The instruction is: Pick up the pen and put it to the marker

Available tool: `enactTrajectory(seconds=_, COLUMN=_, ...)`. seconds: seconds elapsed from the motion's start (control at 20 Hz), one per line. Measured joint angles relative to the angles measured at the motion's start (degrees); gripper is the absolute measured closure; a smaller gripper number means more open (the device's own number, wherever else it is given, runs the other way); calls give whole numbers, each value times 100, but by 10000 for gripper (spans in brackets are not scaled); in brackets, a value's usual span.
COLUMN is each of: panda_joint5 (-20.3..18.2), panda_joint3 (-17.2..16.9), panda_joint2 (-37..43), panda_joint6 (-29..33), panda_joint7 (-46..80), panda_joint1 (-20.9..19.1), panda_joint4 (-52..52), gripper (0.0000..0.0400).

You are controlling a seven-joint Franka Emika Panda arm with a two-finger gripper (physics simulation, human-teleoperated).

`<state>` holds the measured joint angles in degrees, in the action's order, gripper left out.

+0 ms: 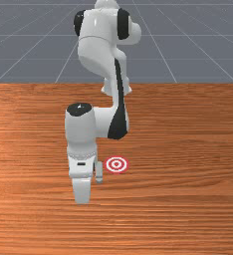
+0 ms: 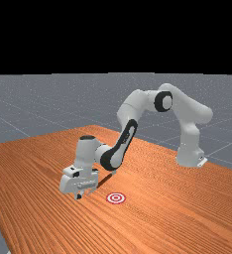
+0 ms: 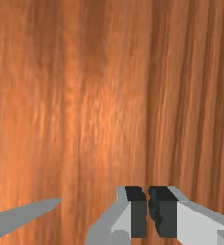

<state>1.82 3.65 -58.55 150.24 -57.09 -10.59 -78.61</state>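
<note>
Far view: the arm point(image 2: 123, 144) rises from its base near the table's point(image 2: 152, 198) edge on the far view's right and reaches left across the boards, its gripper point(image 2: 79, 196) low over the wood, fingertips pointing down. What looks like the pen point(image 2: 106, 179) is a slim dark bar with a small pale end, lying aslant between the hand and the space beneath the forearm, on the side of the gripper toward the arm's base; whether it touches the wood I cannot tell. The marker point(image 2: 116, 198), a flat disc of red and white rings, lies on the table well in from the edges, nearer the camera than the gripper and a little to the far view's right of it. Front view: the table's back edge runs straight across behind, with the arm's base close by it, and the marker sits well forward of that edge, just beside the hand on the front view's right. Wrist view: the two fingers, with dark pads point(image 3: 138, 217), are drawn together, all but meeting, with a sliver of wood showing between them and nothing pinched. Beside them, apart from the nearer finger, a grey wedge narrows to a point aimed toward the fingers' side; it looks like the pen's tip point(image 3: 25, 219).
</note>
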Motion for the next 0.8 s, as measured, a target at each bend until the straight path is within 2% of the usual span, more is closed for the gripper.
enactTrajectory(seconds=0.05, panda_joint5=-12, panda_joint3=31, panda_joint2=131, panda_joint6=182, panda_joint7=-21, panda_joint1=-26, panda_joint4=-187, gripper=382)
enactTrajectory(seconds=0.1, panda_joint5=-16, panda_joint3=33, panda_joint2=249, panda_joint6=135, panda_joint7=-20, panda_joint1=-29, panda_joint4=-260, gripper=232)
enactTrajectory(seconds=0.15, panda_joint5=-20, panda_joint3=32, panda_joint2=369, panda_joint6=50, panda_joint7=-16, panda_joint1=-30, panda_joint4=-316, gripper=141)
enactTrajectory(seconds=0.2, panda_joint5=30, panda_joint3=76, panda_joint2=387, panda_joint6=-592, panda_joint7=-237, panda_joint1=-55, panda_joint4=-63, gripper=86)
enactTrajectory(seconds=0.25, panda_joint5=33, panda_joint3=98, panda_joint2=479, panda_joint6=-646, panda_joint7=-293, panda_joint1=-71, panda_joint4=-88, gripper=52)
enactTrajectory(seconds=0.35, panda_joint5=22, panda_joint3=82, panda_joint2=586, panda_joint6=-692, panda_joint7=-234, panda_joint1=-61, panda_joint4=-115, gripper=19)
enactTrajectory(seconds=0.4, panda_joint5=19, panda_joint3=-8, panda_joint2=513, panda_joint6=-1093, panda_joint7=-18, panda_joint1=14, panda_joint4=146, gripper=12)
enactTrajectory(seconds=0.45, panda_joint5=23, panda_joint3=-12, panda_joint2=522, panda_joint6=-1158, panda_joint7=-15, panda_joint1=17, panda_joint4=165, gripper=164)
enactTrajectory(seconds=0.5, panda_joint5=-99, panda_joint3=135, panda_joint2=663, panda_joint6=-737, panda_joint7=-148, panda_joint1=-108, panda_joint4=-175, gripper=257)
enactTrajectory(seconds=0.55, panda_joint5=-13, panda_joint3=-42, panda_joint2=691, panda_joint6=-687, panda_joint7=146, panda_joint1=36, panda_joint4=-216, gripper=313)
enactTrajectory(seconds=0.6, panda_joint5=-10, panda_joint3=-57, panda_joint2=701, panda_joint6=-677, panda_joint7=207, panda_joint1=70, panda_joint4=-233, gripper=347)
enactTrajectory(seconds=0.65, panda_joint5=-21, panda_joint3=52, panda_joint2=872, panda_joint6=-124, panda_joint7=-3, panda_joint1=-13, panda_joint4=-664, gripper=368)
enactTrajectory(seconds=0.7, panda_joint5=-41, panda_joint3=-147, panda_joint2=1055, panda_joint6=-326, panda_joint7=470, panda_joint1=136, panda_joint4=-915, gripper=380)
enactTrajectory(seconds=0.75, panda_joint5=-61, panda_joint3=135, panda_joint2=1472, panda_joint6=664, panda_joint7=-67, panda_joint1=-141, panda_joint4=-1884, gripper=388)
enactTrajectory(seconds=0.8, panda_joint5=-298, panda_joint3=374, panda_joint2=1785, panda_joint6=315, panda_joint7=-324, panda_joint1=-398, panda_joint4=-2341, gripper=393)
